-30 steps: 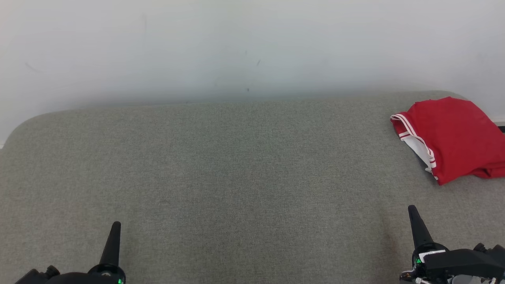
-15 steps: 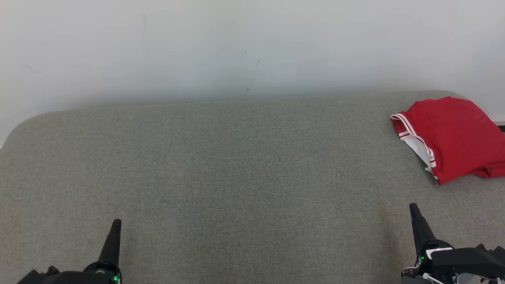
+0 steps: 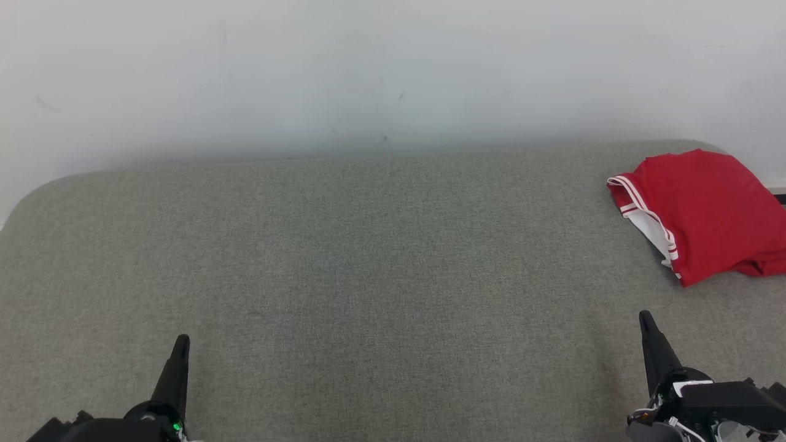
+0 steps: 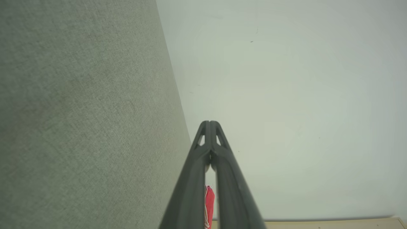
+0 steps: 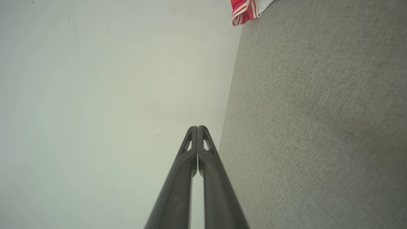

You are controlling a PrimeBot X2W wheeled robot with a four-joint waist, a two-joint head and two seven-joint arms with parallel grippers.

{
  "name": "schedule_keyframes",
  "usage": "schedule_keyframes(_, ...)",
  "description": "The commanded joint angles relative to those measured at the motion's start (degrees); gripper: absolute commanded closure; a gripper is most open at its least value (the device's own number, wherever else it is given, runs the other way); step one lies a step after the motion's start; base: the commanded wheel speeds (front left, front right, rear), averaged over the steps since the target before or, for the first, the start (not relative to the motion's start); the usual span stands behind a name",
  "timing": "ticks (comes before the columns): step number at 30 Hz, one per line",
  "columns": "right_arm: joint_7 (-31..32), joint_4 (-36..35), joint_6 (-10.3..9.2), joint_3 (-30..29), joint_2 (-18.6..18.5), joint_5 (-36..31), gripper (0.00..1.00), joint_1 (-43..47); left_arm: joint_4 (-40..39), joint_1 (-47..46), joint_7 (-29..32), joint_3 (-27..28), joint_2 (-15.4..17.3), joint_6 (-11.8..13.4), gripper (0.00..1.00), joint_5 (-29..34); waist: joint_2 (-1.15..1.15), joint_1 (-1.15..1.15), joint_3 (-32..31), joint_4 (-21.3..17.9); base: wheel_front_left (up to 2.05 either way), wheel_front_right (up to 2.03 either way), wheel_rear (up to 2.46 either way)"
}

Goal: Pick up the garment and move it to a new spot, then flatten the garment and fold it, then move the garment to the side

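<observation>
The garment (image 3: 706,212) is red with white striped trim, folded into a compact bundle at the far right of the grey fabric surface (image 3: 368,276). A strip of it (image 4: 209,203) peeks between the fingers in the left wrist view, and its striped edge (image 5: 246,11) appears at the top of the right wrist view. My left gripper (image 3: 181,341) rests low at the front left, shut, holding nothing. My right gripper (image 3: 645,316) sits at the front right, shut and holding nothing, a short way in front of the garment and apart from it.
A pale wall (image 3: 368,73) rises directly behind the grey surface. The surface's rounded left corner (image 3: 37,190) and its right end near the garment mark its limits. A dark item (image 3: 781,199) sits at the right edge beside the garment.
Both grippers have crept slightly forward over the surface, their tips a little higher in the head view. The garment lies still.
</observation>
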Motion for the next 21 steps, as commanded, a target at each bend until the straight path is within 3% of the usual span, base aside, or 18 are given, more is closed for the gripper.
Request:
schedule_keyframes(1, 0.5, -0.1, -0.1, -0.3, 0.2, 1.5, 1.0, -0.5, 0.1, -1.0, 0.4, 0.2, 0.3, -0.4, 1.0, -1.6, 0.0, 0.0, 0.0, 0.0, 0.0, 0.0, 0.0)
schedule_keyframes(21, 1.9, 0.1, -0.12, -1.2, 0.5, 5.8, 1.0, -0.9, 0.4, -1.3, 1.7, 0.4, 0.3, -0.4, 1.0, -6.5, 0.0, 0.0, 0.1, -0.1, 0.0, 0.0, 0.0)
